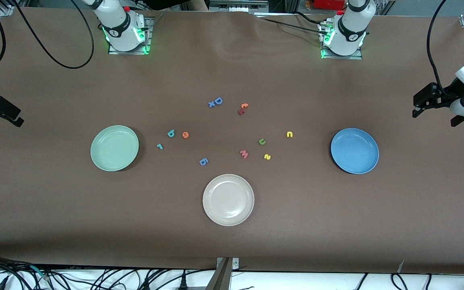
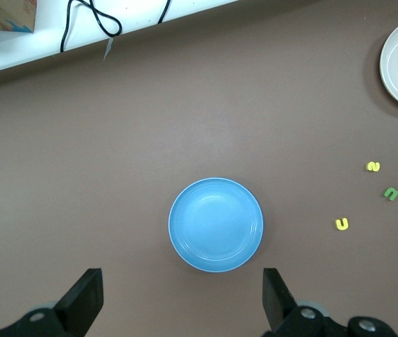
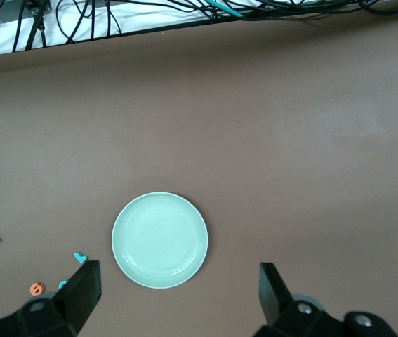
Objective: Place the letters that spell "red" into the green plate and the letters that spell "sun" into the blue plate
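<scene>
The green plate [image 1: 114, 148] [image 3: 159, 239] lies toward the right arm's end, the blue plate [image 1: 354, 150] [image 2: 215, 224] toward the left arm's end; both hold nothing. Beside the green plate lie the teal r [image 1: 159, 146], teal d [image 1: 170, 133] and orange e [image 1: 185, 135]. Closer to the blue plate are the yellow n [image 1: 289, 134], green u [image 1: 262, 141] and yellow s [image 1: 267, 156]. My left gripper [image 1: 436, 116] [image 2: 181, 281] hangs open over its table end, past the blue plate. My right gripper [image 1: 12, 117] [image 3: 177, 272] hangs open past the green plate.
A cream-white plate [image 1: 228, 199] sits nearest the front camera, mid-table. Other letters lie in the middle: a periwinkle 6 [image 1: 203, 162], a pink M [image 1: 244, 154], a blue D [image 1: 217, 101] and a red and orange pair [image 1: 242, 108]. Cables run along the table edges.
</scene>
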